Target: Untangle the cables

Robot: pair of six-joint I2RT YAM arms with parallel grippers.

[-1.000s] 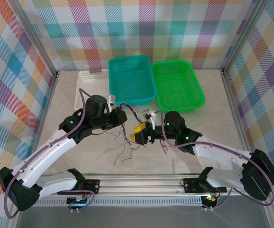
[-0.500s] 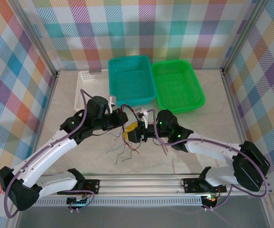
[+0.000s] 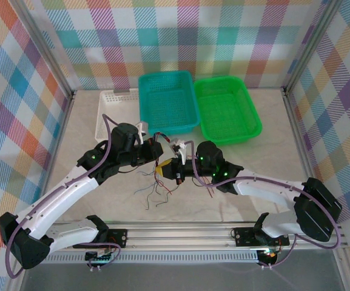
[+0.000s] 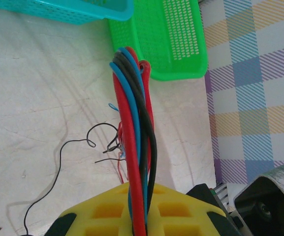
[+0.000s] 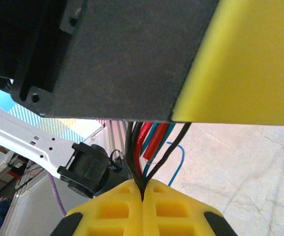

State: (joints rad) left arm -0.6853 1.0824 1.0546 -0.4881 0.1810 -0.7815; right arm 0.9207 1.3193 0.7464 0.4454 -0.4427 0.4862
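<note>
Cables point(image 4: 133, 142): a bundle of very thin flexible wires in red, blue and black. They run side by side as one tight strand, with loose curled black and red ends trailing on the pale marbled bench point(image 4: 38, 93) in front of the teal mesh plastic basket point(image 3: 167, 100). Left claw point(image 4: 138, 204): yellow pads clamped on the bundle. Right claw point(image 5: 142, 194): yellow pads pressed together on the same black, red and blue strand, just beside the left claw, mid-bench.
</note>
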